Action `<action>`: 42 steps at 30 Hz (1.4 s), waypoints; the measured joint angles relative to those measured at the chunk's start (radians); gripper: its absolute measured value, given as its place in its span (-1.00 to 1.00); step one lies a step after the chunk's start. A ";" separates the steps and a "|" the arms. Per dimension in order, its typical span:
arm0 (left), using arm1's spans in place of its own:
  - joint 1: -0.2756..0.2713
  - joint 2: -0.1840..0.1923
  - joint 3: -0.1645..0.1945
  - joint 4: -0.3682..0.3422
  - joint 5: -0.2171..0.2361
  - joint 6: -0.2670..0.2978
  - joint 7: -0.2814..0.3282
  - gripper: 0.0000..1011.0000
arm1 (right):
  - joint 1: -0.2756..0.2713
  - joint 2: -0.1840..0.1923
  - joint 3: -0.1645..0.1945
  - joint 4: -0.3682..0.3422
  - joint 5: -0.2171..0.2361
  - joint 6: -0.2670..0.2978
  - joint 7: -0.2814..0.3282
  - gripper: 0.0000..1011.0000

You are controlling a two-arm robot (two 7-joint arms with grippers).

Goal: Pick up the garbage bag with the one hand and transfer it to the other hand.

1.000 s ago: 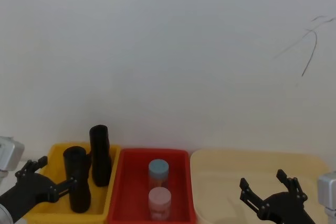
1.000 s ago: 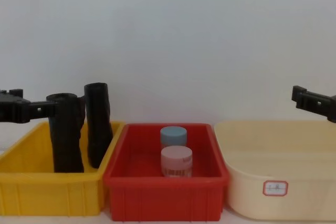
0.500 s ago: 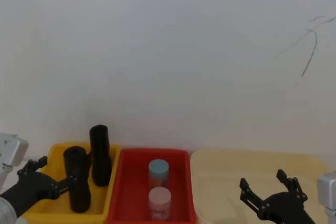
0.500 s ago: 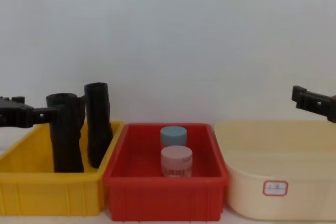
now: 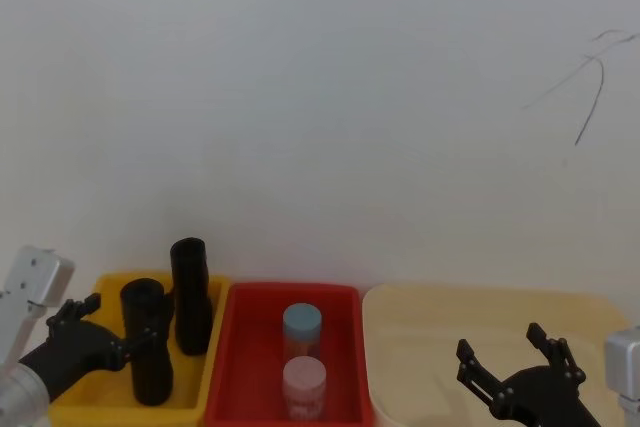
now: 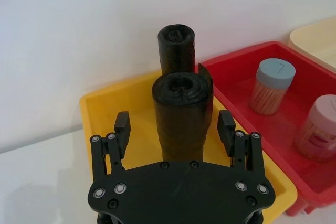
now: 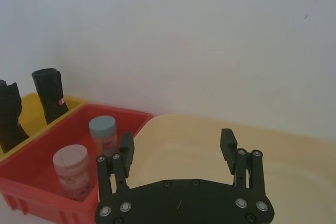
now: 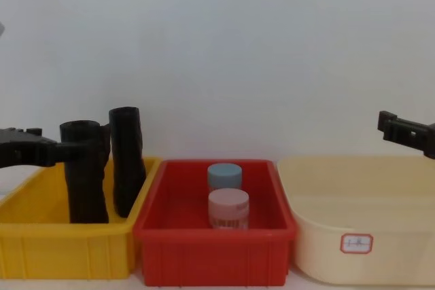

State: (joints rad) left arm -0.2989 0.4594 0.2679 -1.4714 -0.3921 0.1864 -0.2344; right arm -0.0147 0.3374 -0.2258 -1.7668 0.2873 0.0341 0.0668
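The left gripper [image 6: 175,124] is at the lower left of the head view, reaching into the yellow bin [image 8: 68,256]. Its jaws are wide open and stand on both sides of the garbage bag [image 8: 85,171], near its top. In the left wrist view a small gap shows between each finger and the black plastic, so the jaws hold nothing and do not press on the roll.

The garbage bag is a thick, crinkly black roll. It stands upright in the yellow bin at the lower left of the chest view. A slimmer black roll [image 8: 126,161] stands just beside it in the same bin, on the side of the red bin [image 8: 214,256], and leans a little.

The right gripper [image 7: 177,142] is at the lower right of the head view, above the cream tub [image 8: 353,202]. Its jaws are also wide open and empty – they touch nothing.

In the red bin, in the middle of the chest view, stand two jars – one with a blue lid [image 8: 224,176] and, in front of it, one with a pink lid [image 8: 228,210].
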 joint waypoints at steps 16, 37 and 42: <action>-0.086 -0.053 0.037 0.100 0.038 0.013 -0.011 0.98 | 0.000 0.000 0.000 0.000 0.000 0.000 0.000 0.98; -0.126 -0.094 0.060 0.173 0.067 0.030 -0.016 0.57 | 0.000 0.000 0.000 0.000 0.000 0.000 0.000 0.98; -0.128 -0.097 0.062 0.178 0.069 0.031 -0.015 0.31 | 0.000 0.000 0.000 0.000 0.000 0.000 0.000 0.98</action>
State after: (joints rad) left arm -0.4272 0.3619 0.3297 -1.2931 -0.3226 0.2172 -0.2497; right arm -0.0147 0.3374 -0.2258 -1.7668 0.2873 0.0341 0.0668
